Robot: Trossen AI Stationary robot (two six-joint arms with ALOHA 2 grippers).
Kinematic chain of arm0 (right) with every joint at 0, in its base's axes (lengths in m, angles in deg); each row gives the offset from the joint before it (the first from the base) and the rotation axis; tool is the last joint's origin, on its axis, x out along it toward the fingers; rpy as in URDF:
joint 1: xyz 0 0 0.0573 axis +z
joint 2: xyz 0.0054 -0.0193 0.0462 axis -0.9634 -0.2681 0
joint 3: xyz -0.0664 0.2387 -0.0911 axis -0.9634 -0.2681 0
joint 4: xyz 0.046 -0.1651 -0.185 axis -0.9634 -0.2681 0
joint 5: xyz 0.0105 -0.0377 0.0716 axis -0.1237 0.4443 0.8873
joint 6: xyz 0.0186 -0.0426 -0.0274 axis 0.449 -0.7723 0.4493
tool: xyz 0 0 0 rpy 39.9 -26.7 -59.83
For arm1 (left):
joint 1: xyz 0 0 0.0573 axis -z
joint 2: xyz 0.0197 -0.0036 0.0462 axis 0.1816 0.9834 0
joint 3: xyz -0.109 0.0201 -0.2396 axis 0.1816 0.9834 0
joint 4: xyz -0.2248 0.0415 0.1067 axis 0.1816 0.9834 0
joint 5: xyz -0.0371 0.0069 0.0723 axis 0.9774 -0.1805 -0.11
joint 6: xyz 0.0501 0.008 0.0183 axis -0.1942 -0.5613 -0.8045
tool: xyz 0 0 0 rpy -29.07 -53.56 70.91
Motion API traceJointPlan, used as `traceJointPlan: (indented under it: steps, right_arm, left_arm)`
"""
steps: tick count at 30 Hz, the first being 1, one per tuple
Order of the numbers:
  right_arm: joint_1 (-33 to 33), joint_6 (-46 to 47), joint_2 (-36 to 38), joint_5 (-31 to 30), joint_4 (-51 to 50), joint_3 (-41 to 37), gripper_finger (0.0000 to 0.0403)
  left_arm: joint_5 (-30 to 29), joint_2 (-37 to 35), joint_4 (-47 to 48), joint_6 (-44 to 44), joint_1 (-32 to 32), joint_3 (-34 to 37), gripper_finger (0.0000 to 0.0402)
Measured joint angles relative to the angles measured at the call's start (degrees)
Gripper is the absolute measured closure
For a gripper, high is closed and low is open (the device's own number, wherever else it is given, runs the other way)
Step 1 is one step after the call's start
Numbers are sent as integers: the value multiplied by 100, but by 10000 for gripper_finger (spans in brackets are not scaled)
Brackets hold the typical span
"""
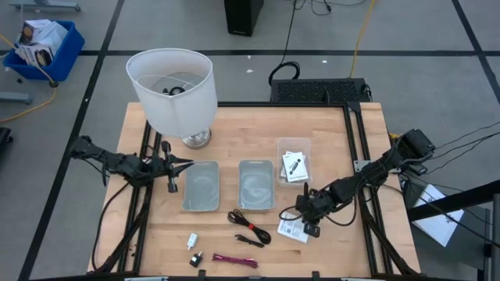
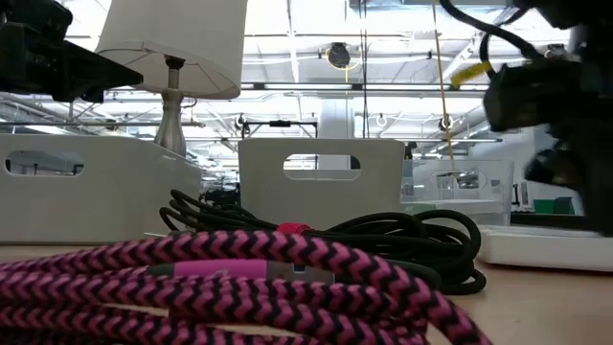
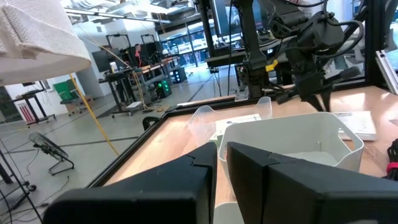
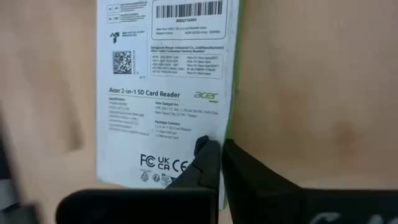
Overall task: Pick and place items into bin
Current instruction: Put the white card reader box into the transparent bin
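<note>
Wooden table (image 1: 328,250), pale butcher-block grain, bearing all items. Lamp (image 1: 173,90) with white fabric shade on a metal base, far left; not part of the task. Two opaque white bins (image 1: 201,186) (image 1: 256,184), rounded rectangular tubs, side by side at centre; a clear bin (image 1: 293,160) beyond them to the right already holds printed packets.

Left gripper (image 1: 173,166): parked just left of the left bin, fingers nearly closed, holding nothing.

Right gripper (image 1: 311,220): lowered over the flat white card-reader packet (image 4: 168,87) at the near right. In the right wrist view its fingers (image 4: 208,158) stand pressed almost together at the packet's lower printed edge; whether they pinch it cannot be told. The packet's long axis runs away from the fingers, a green edge along one side. This arm is by far the nearer.

Black cable (image 1: 248,225), smooth, coiled; braided magenta cable (image 1: 234,260); white plug (image 1: 192,240); black piece (image 1: 196,257), all lying at the near edge.
</note>
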State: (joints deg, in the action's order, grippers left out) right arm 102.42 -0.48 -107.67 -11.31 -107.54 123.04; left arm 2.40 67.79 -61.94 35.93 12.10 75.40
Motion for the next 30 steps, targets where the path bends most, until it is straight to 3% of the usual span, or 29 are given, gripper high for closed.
traceJointPlan:
  steps: [8,14,20,24,30]
  right_arm:
    - [25,-212,-22,-593,-877,1214,403]
    - [168,-162,-6,-688,-1304,1878,403]
    - [342,534,-1,-1095,-2749,2454,403]
    - [401,982,209,-1623,-3379,2687,403]
    - [318,1712,954,-3217,-3844,2788,403]
  left_arm:
    - [0,0,0,11,2,0,355]
    - [0,0,0,205,1,0,355]
    - [0,0,-1,257,2,0,355]
    - [0,0,-2,262,0,0,355]
    - [0,0,-2,262,2,0,355]
